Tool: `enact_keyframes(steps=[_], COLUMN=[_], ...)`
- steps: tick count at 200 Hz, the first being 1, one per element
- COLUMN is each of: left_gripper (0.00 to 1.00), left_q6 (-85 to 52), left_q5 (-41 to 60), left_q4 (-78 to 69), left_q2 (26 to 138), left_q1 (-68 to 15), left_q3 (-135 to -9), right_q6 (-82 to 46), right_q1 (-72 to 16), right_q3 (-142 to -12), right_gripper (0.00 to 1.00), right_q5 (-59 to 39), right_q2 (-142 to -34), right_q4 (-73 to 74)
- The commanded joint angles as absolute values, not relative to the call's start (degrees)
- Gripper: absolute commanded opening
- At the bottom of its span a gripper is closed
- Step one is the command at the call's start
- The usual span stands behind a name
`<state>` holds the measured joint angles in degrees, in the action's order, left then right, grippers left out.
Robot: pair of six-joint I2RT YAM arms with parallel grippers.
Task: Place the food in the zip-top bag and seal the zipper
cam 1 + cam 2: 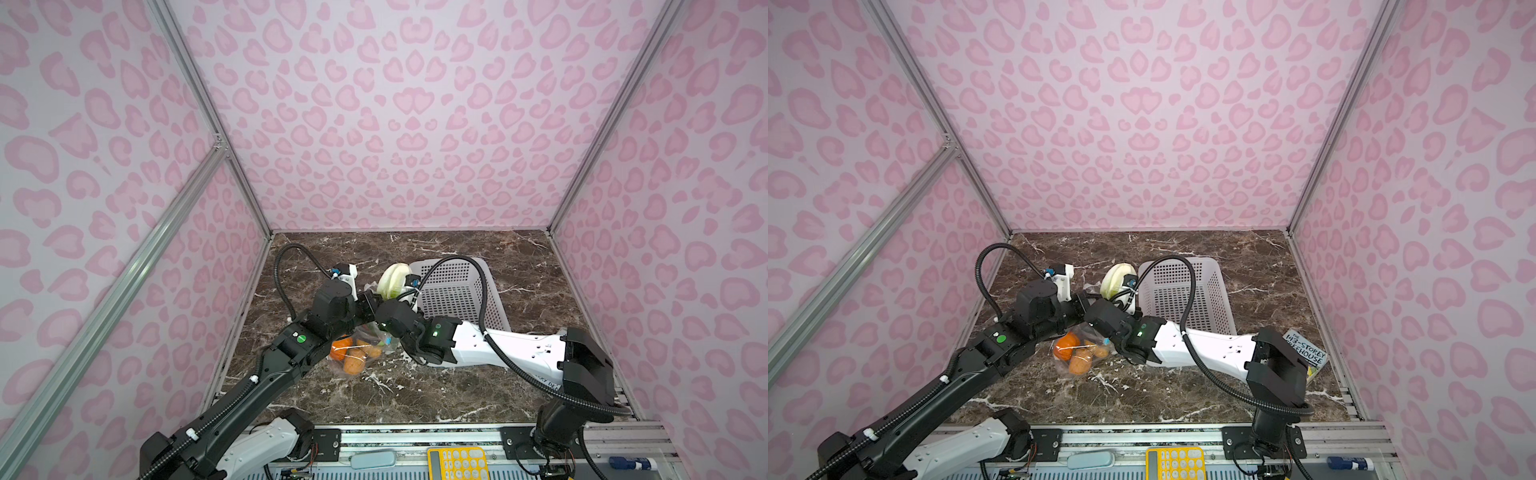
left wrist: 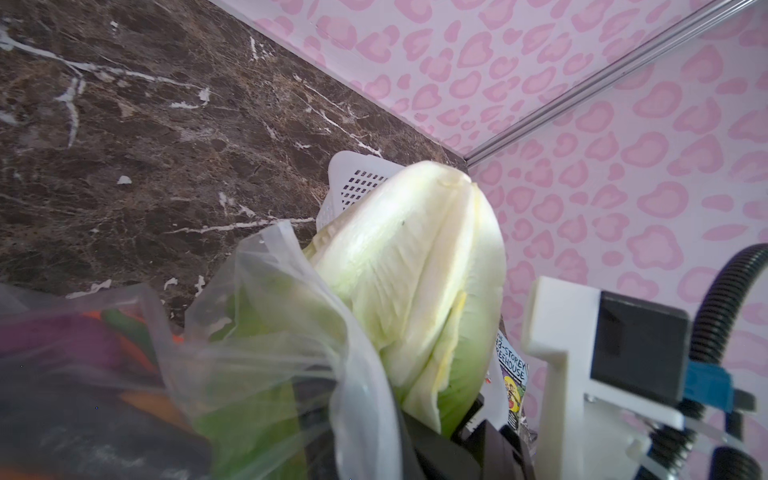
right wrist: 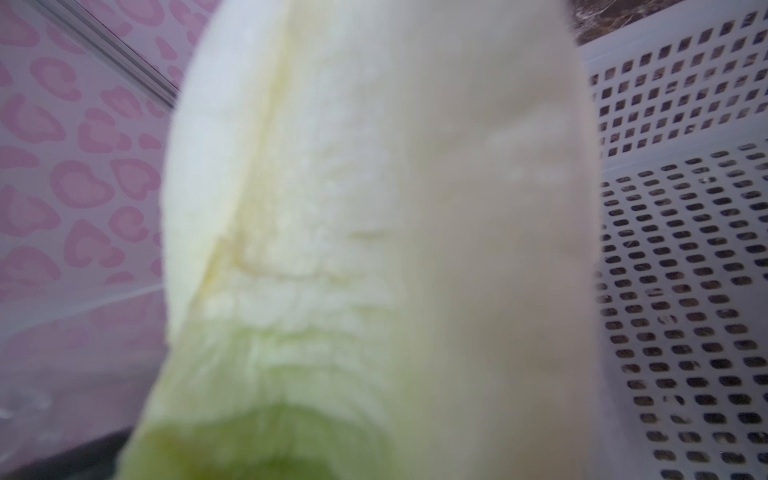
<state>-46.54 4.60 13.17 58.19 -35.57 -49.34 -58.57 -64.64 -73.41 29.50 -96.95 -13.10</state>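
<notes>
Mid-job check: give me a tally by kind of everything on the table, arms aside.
Cabbage: 1
Orange pumpkin: 1
Tan pieces: 2
Purple piece: 1
Zip-top bag: 1
White basket: 1
Book: 1
Total: 8, though the bag may hide more.

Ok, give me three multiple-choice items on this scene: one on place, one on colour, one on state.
1. In a top view, where is the white basket?
A. left of the zip-top bag
B. right of it
C. on it

2. What colour is the cabbage's exposed end?
A. purple
B. orange
C. pale whitish-yellow

3. How is the cabbage?
A. sticking out of the bag's mouth
B. lying in the basket
C. sealed inside the bag

B: the basket stands right of the bag.
C: the wrist views show that pale end.
A: plastic wraps only its green end.
</notes>
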Motion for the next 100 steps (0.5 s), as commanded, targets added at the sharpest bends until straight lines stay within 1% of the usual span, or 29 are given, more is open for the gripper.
enact_keyframes(steps=[1, 47, 69, 100], left_gripper=[0.03, 0.03, 0.03, 0.03], left_q6=[-43.1, -41.4, -41.2, -41.0], left_q5=[13.0, 13.1, 12.8, 13.4], left_q4=[8.9, 9.5, 9.5, 9.4], left_q2=[60.0, 62.9, 64.1, 66.8], left_q1=[-36.1, -37.3, -37.6, -38.2], left_q3=[-49.3, -48.9, -48.9, -49.6], right_q6=[-55.9, -56.0, -56.4, -58.1], right_q1=[-63.9, -61.0, -60.3, -59.1], right_q3=[-71.4, -66.0, -63.1, -59.2], right_gripper=[0.64, 0.66, 0.70, 0.74], right_q5=[25.8, 16.8, 15.8, 14.5], right_q2=[-95.1, -91.5, -89.3, -87.4], right_q4=[-6.0, -5.5, -5.5, -3.6])
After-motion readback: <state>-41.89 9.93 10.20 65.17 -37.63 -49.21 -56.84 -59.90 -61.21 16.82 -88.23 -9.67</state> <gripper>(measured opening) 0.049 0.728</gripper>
